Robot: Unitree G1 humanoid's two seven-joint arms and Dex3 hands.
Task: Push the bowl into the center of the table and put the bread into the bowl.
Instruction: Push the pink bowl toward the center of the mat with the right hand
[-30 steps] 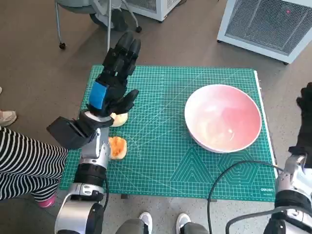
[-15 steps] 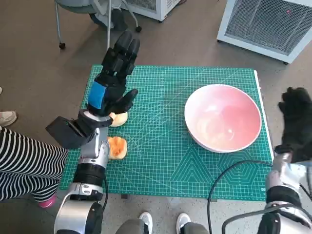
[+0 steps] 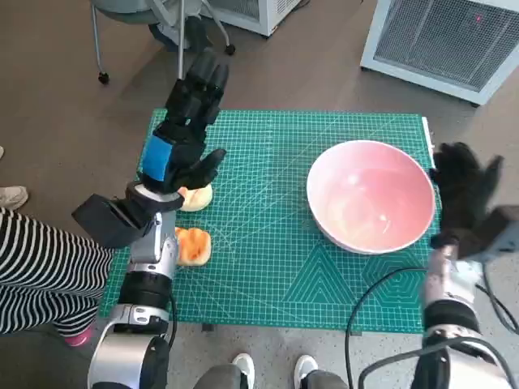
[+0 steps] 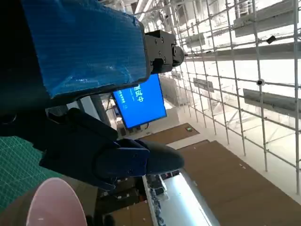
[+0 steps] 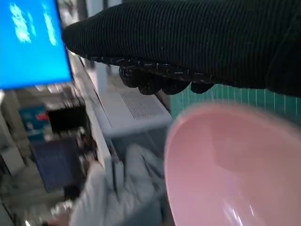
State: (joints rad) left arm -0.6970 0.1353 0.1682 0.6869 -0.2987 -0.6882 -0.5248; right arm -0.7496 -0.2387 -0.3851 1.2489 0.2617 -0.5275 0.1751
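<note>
A pink bowl (image 3: pixel 371 194) stands on the right part of the green cutting mat (image 3: pixel 276 267); it also shows in the right wrist view (image 5: pixel 225 169) and in the left wrist view (image 4: pixel 49 205). Two pieces of bread lie at the mat's left: one (image 3: pixel 198 197) partly under my left hand, the other (image 3: pixel 193 245) nearer the front edge. My left hand (image 3: pixel 186 134) hovers over the left side with fingers spread, holding nothing. My right hand (image 3: pixel 465 193) is raised just right of the bowl's rim, fingers apart, empty.
A person in striped clothing (image 3: pixel 40 271) sits at the left of the table. A white grilled unit (image 3: pixel 442 36) stands on the floor beyond the right corner. Chair legs (image 3: pixel 101 49) stand beyond the far left. A black cable (image 3: pixel 381 296) loops over the mat's front right.
My right hand has come down and moved left, from the picture's right edge to beside the bowl's rim. The left hand has barely shifted. Bowl and bread have not moved.
</note>
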